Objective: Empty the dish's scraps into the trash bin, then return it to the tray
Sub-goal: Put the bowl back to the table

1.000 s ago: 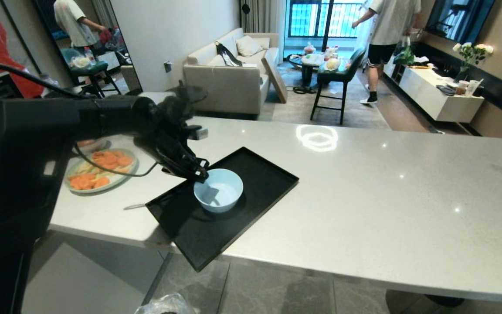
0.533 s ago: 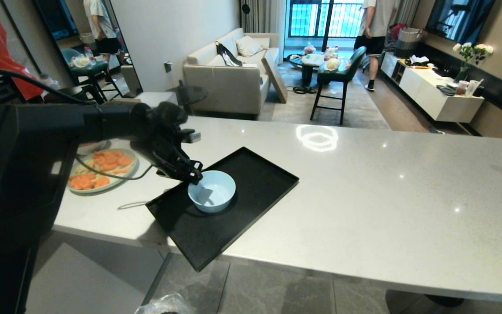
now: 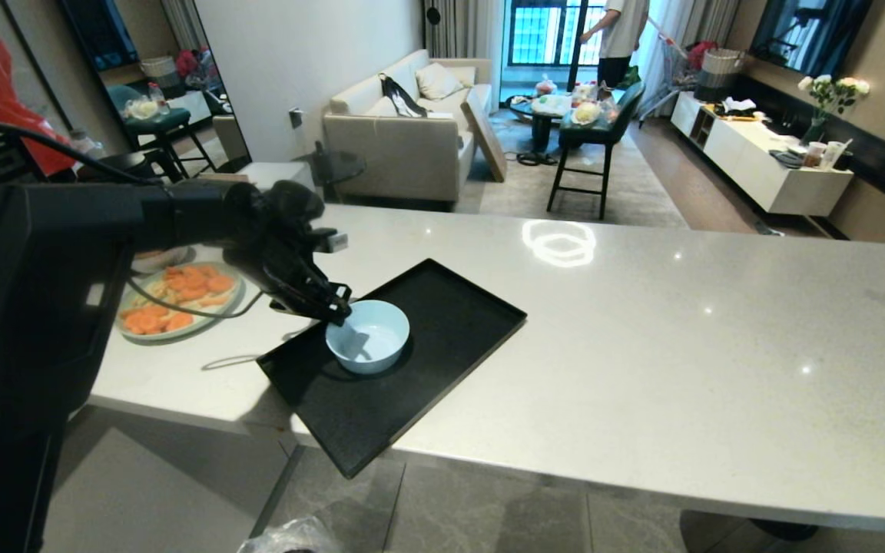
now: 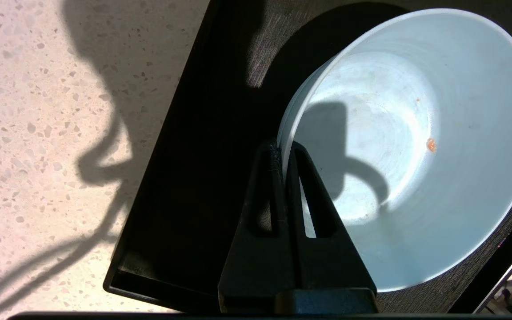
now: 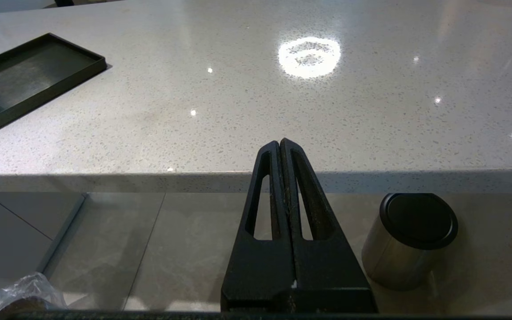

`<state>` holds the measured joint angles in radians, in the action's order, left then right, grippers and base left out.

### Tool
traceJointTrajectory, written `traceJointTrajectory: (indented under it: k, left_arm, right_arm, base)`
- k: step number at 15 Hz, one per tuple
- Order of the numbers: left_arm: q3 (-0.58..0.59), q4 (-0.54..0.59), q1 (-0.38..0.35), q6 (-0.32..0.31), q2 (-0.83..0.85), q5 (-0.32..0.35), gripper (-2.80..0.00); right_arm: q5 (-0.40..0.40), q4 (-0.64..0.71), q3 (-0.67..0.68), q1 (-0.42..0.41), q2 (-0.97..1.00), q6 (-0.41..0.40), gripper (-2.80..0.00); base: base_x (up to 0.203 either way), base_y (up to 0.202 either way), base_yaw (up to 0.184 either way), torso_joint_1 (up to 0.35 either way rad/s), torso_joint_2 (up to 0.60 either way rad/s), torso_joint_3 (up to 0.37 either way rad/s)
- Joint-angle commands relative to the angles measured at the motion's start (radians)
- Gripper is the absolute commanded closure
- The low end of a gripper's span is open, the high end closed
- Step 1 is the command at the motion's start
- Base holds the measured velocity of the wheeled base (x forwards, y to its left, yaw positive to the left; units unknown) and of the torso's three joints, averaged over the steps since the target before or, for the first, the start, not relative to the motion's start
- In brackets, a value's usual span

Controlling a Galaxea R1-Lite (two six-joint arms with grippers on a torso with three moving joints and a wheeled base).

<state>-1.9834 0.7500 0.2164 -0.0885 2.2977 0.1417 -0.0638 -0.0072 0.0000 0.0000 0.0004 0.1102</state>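
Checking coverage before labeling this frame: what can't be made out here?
- Trash bin: head view's bottom edge cuts it; only the crinkled liner shows, contents unseen.
- Dish: whether its base rests on the tray or hangs above it, pinched at the rim by the left gripper; no view settles it.
- Green plate: partly hidden by the left arm.
- Right gripper: outside the head view; parked below the counter edge.
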Motion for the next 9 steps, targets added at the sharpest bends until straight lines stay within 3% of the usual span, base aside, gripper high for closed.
traceJointTrajectory:
  k: [1,9]
  left_arm:
    - [0.0,0.005,0.0,0.0,-0.004,0.001,-2.8]
    - [0.009,0.006,0.0,0.008,-0.067,0.001,-2.8]
  right_arm:
    - [-0.001,0.0,0.0,0.0,0.0,0.0,0.0]
    - [-0.001,0.0,0.0,0.0,0.0,0.0,0.0]
  base:
    - [0.0,0.0,0.0,0.0,0.0,0.0]
    - [0.0,0.0,0.0,0.0,0.0,0.0]
